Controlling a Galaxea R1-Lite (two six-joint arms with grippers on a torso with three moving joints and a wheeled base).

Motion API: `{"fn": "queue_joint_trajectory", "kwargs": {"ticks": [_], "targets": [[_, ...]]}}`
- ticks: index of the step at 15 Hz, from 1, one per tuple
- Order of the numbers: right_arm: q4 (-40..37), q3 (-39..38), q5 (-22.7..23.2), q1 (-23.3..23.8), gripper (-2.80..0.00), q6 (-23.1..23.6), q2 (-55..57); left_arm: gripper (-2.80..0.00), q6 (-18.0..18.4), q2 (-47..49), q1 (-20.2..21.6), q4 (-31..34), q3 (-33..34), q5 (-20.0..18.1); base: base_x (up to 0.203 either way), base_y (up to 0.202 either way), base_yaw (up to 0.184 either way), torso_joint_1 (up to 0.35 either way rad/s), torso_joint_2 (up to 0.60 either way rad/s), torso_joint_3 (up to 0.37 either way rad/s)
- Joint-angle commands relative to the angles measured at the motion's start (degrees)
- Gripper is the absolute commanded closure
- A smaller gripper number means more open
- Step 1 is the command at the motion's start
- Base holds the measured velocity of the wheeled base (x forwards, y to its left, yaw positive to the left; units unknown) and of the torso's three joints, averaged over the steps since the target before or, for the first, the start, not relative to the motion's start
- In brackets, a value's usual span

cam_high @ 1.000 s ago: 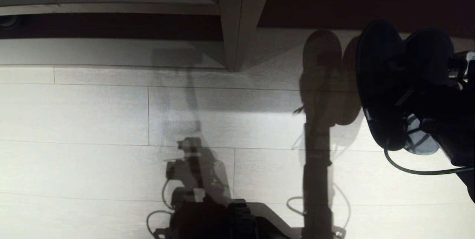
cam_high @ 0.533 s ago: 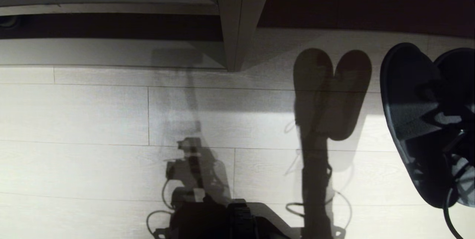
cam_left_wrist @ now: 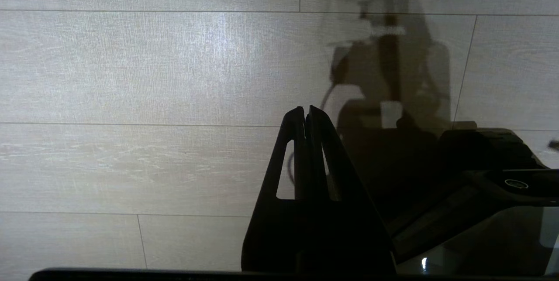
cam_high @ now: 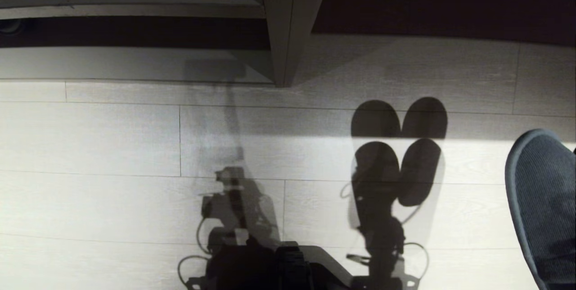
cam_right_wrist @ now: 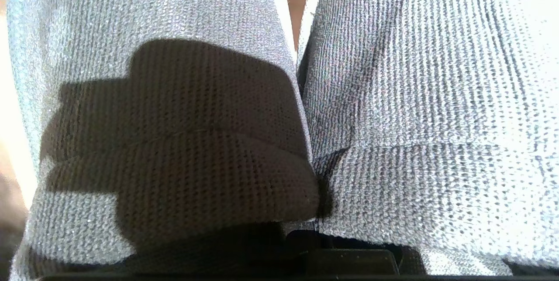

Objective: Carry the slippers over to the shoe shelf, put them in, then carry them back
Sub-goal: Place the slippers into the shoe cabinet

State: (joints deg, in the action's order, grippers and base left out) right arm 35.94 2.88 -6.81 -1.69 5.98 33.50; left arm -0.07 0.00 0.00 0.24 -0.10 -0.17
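Drawn back from the shoe shelf (cam_high: 288, 24), the slippers (cam_right_wrist: 279, 97) hang in my clamped right end effector; judging risk, soft fabric could slip free.

No text, label, brand, number or sign is showing legibly anywhere; nothing readable is appearing on the slippers (cam_right_wrist: 393, 97), on the shoe shelf (cam_high: 288, 24), or on the floor (cam_high: 112, 146).
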Motion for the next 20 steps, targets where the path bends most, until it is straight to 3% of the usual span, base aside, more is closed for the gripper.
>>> {"fn": "queue_joint_trajectory", "kwargs": {"ticks": [1,9,14,20], "targets": [[-3.13,-1.99,0.47,0.94,0.00,0.99,-9.31,0.00,-0.01,0.00,0.00,0.02,0.01,0.00,0.000,0.000,0.000,0.000,0.00,0.000],[-28.02,-2.77,3.39,1.44,0.00,1.76,-25.47,0.00,-0.01,0.00,0.00,0.02,0.01,0.00,0.000,0.000,0.000,0.000,0.00,0.000],[-33.03,-2.70,7.82,1.43,0.00,1.42,-31.33,0.00,-0.01,0.00,0.00,0.02,0.01,0.00,0.000,0.000,0.000,0.000,0.00,0.000],[-35.68,-2.88,7.60,1.43,0.00,-2.73,-33.41,0.00,-0.01,0.00,0.00,0.02,0.01,0.00,0.000,0.000,0.000,0.000,0.00,0.000]]}}
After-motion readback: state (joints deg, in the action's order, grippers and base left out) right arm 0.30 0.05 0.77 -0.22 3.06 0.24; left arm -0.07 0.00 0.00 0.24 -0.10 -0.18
